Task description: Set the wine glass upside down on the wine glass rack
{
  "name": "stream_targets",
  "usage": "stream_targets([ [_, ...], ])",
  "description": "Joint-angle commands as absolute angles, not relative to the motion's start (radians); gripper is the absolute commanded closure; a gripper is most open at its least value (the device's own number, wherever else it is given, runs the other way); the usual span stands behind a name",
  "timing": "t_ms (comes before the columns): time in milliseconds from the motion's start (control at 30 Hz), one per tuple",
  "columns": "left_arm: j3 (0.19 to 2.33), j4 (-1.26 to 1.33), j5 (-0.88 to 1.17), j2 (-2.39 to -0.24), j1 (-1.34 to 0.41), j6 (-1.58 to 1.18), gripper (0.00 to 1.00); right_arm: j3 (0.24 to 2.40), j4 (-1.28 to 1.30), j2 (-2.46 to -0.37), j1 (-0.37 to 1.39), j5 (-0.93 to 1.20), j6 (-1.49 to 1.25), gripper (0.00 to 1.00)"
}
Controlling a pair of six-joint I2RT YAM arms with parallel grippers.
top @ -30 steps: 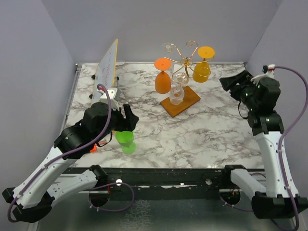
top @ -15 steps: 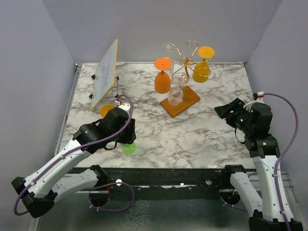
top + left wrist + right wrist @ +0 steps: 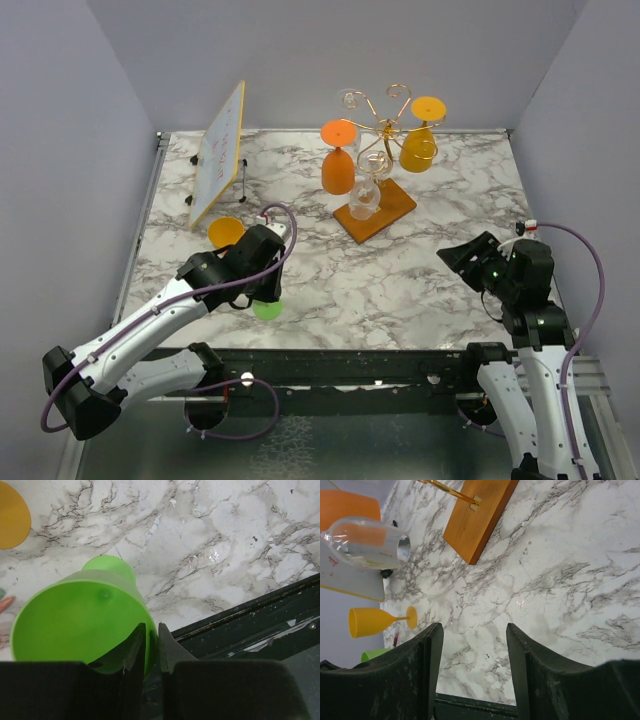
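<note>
A green wine glass (image 3: 75, 620) stands near the table's front edge; only its foot (image 3: 267, 309) shows from above. My left gripper (image 3: 151, 626) is shut on its rim, one finger inside the bowl and one outside. The wine glass rack (image 3: 378, 130), gold wire on a wooden base (image 3: 375, 209), stands at the back centre. An orange glass (image 3: 338, 160), an amber glass (image 3: 420, 140) and a clear glass (image 3: 366, 195) hang upside down from it. My right gripper (image 3: 474, 627) is open over bare marble at the near right, holding nothing.
A yellow-orange glass (image 3: 226, 232) stands upright just behind my left gripper, also seen as the yellow glass (image 3: 372, 621) in the right wrist view. A tilted whiteboard (image 3: 220, 150) stands at the back left. The black front rail (image 3: 250, 630) runs close beside the green glass.
My left arm came down over the green glass and its jaws closed on the rim. My right arm drew back from the far right toward the near edge.
</note>
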State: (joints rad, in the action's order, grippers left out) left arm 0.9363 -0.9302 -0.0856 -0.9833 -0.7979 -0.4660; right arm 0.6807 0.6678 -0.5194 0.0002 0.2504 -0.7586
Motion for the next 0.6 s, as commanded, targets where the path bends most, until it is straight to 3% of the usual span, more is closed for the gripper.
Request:
stream_targets([
  [0,0.937,-0.906,-0.041,-0.97,-0.796,-0.454,0.9,0.666,0.697,-0.473,0.0,0.3,-0.791,0.43],
  [67,0.95,-0.896,-0.012,-0.967,-0.796,-0.451,0.99,0.668,0.697,-0.467,0.0,0.311,-0.792,0.43],
  [267,0.997,-0.819,0.133,-0.954,-0.798,-0.469,1.0,0.623,0.647,-0.447,0.0,0.376,-0.851,0.43],
  [400,0.947,-0.601,0.33,-0.924,-0.811,-0.568,1.0,0.533,0.561,-0.371,0.0,0.414,-0.93,0.44],
  [567,0.889,-0.328,0.357,-0.923,-0.845,-0.702,1.0,0.363,0.341,-0.215,0.0,0.498,-1.112,0.41],
])
